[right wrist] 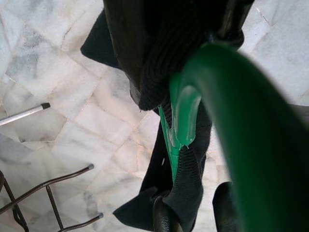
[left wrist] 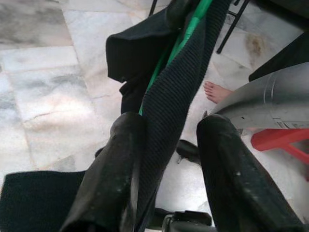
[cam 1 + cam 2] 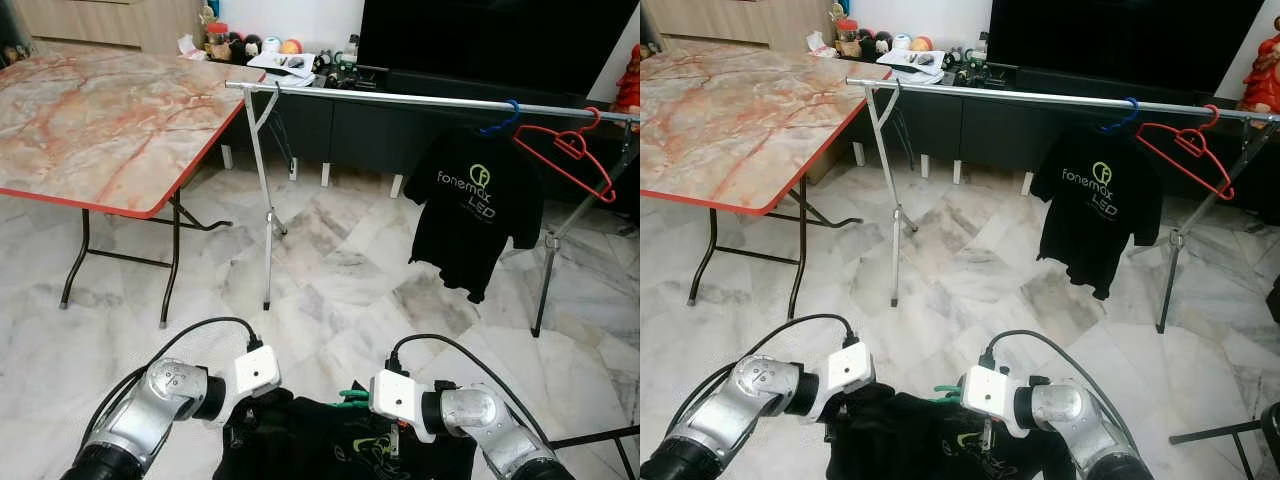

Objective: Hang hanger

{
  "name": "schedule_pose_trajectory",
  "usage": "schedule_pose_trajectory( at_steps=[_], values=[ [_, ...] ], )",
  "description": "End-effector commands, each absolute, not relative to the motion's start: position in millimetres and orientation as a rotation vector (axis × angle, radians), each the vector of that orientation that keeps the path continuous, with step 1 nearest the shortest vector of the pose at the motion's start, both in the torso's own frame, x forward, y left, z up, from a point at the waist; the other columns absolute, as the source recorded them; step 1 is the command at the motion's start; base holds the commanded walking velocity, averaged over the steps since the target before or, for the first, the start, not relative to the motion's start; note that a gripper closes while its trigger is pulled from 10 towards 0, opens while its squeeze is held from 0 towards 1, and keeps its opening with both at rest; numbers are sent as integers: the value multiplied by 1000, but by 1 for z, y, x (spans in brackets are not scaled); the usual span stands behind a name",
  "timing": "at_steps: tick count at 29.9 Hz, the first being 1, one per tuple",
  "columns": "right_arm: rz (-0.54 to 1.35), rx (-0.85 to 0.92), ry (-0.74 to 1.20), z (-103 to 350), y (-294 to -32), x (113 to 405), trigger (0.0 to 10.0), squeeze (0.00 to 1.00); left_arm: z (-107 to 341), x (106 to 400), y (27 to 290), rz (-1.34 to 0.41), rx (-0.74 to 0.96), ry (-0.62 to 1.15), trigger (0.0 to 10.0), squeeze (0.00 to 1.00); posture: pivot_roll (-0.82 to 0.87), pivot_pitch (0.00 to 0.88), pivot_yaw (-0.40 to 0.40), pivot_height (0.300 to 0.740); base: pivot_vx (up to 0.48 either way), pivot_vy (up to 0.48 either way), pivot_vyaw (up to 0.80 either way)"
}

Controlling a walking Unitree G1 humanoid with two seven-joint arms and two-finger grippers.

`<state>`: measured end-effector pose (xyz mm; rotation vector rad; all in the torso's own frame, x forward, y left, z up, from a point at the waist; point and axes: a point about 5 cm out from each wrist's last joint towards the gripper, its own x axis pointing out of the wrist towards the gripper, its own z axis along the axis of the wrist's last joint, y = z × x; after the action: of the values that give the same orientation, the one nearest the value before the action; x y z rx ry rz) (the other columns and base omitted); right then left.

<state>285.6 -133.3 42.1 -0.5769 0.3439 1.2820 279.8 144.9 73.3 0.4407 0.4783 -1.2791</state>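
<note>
A black T-shirt (image 3: pixel 310 440) on a green hanger (image 3: pixel 352 396) hangs low in front of me between both grippers. My left gripper (image 3: pixel 240 425) is open around the ribbed collar (image 2: pixel 169 111), the hanger's green bar running along beside it. My right gripper (image 3: pixel 385 432) is shut at the hanger's neck, and the green hook (image 1: pixel 231 111) looms close to its camera. Ahead stands the silver clothes rail (image 3: pixel 400 98). On it hang another black printed shirt (image 3: pixel 475 210) on a blue hanger (image 3: pixel 505 118) and an empty red hanger (image 3: pixel 565 150).
A marble-topped folding table (image 3: pixel 100 110) with a red edge stands on the left, its corner close to the rail's left leg (image 3: pixel 265 220). A dark TV cabinet (image 3: pixel 350 120) lies behind the rail. A person's bare foot (image 2: pixel 215 92) and a metal chair frame (image 1: pixel 48 193) are nearby.
</note>
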Motion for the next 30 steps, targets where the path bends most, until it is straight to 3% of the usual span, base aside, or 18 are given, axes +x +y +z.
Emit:
schedule_pose_trajectory(
  at_steps=[1, 2, 3, 12, 19, 20, 21, 22, 23, 30],
  values=[
    [1275, -575, 256, 60, -129, 296, 10000, 0, 71, 277, 139, -1303, 449, 474, 10000, 165, 89, 70, -57, 740, 0, 0, 0],
    [1284, -577, 255, 60, -129, 296, 10000, 0, 71, 278, 138, -1299, 453, 471, 10000, 165, 89, 70, -57, 740, 0, 0, 0],
    [1290, -577, 254, 61, -128, 296, 10000, 0, 71, 279, 138, -1297, 458, 466, 10000, 0, 89, 70, -57, 740, 0, 0, 0],
    [1367, -560, 261, 62, -126, 289, 10000, 0, 74, 291, 134, -1194, 470, 413, 10000, 0, 85, 68, -59, 740, 0, 0, 0],
    [1336, -555, 236, 67, -125, 295, 10000, 0, 68, 285, 135, -1232, 462, 463, 10000, 0, 86, 70, -59, 740, 0, 0, 0],
    [1330, -553, 231, 69, -124, 296, 10000, 0, 67, 284, 134, -1234, 453, 466, 4314, 0, 86, 69, -58, 740, 0, 0, 0],
    [1323, -552, 225, 70, -124, 297, 10000, 0, 66, 284, 134, -1233, 441, 466, 1686, 0, 85, 70, -58, 740, 0, 0, 0],
    [1321, -551, 223, 71, -124, 298, 10000, 0, 66, 284, 134, -1232, 439, 465, 1686, 0, 85, 70, -58, 740, 0, 0, 0],
    [1319, -552, 222, 71, -124, 298, 10000, 0, 66, 284, 134, -1231, 438, 465, 0, 0, 85, 70, -59, 740, 0, 0, 0],
    [1291, -549, 204, 74, -123, 301, 10000, 0, 66, 283, 133, -1251, 427, 476, 0, 0, 82, 72, -57, 740, 0, 0, 0]
  ],
)
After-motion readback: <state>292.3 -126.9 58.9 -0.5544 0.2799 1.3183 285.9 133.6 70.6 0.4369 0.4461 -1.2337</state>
